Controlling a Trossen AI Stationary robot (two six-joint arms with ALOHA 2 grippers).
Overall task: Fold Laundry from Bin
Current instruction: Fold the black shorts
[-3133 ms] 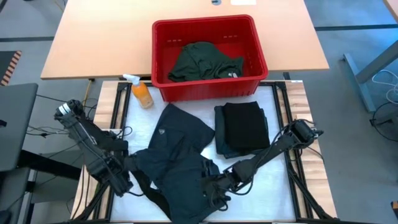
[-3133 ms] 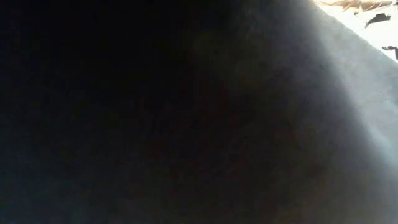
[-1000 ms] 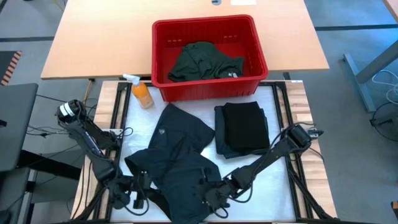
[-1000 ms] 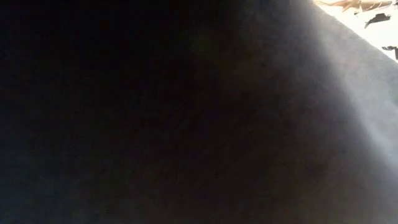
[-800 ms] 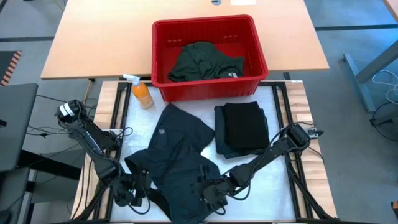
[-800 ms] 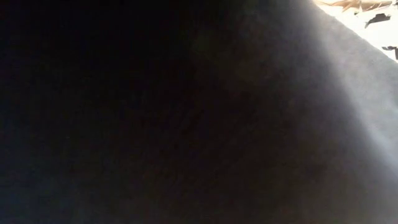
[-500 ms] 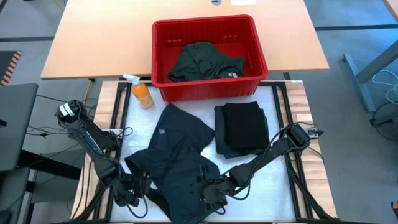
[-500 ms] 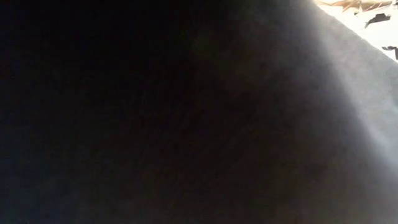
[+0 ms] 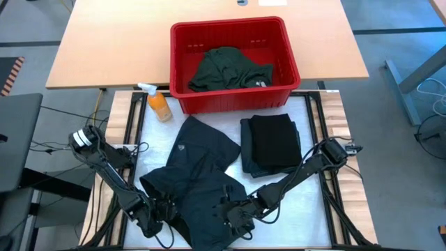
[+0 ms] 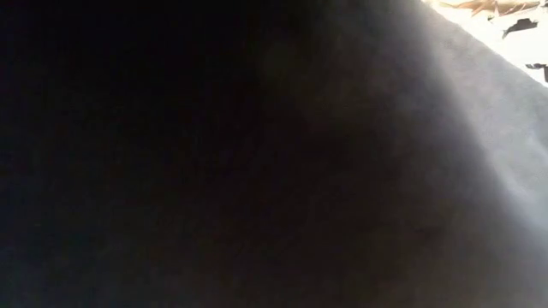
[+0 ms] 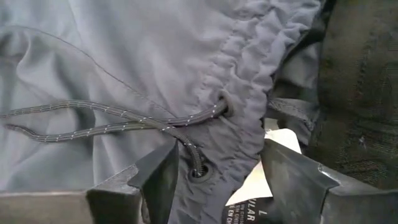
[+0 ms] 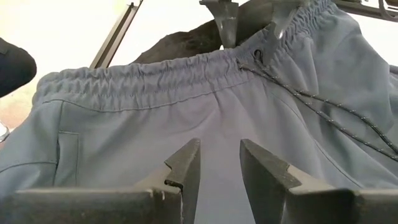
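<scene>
White tabletop carries the work. At its near left the left tool stands with jaws spread wide astride the shorts' drawstring waistband, likely about to pinch it. Mid-garment, the right tool hovers half-open, holding nothing. Folded clothes lie rightward; the bin behind holds a green garment.

Bare counter lies open near right. The bin and an orange spray bottle block the far edge; crumpled shorts and a folded stack fill the middle.
</scene>
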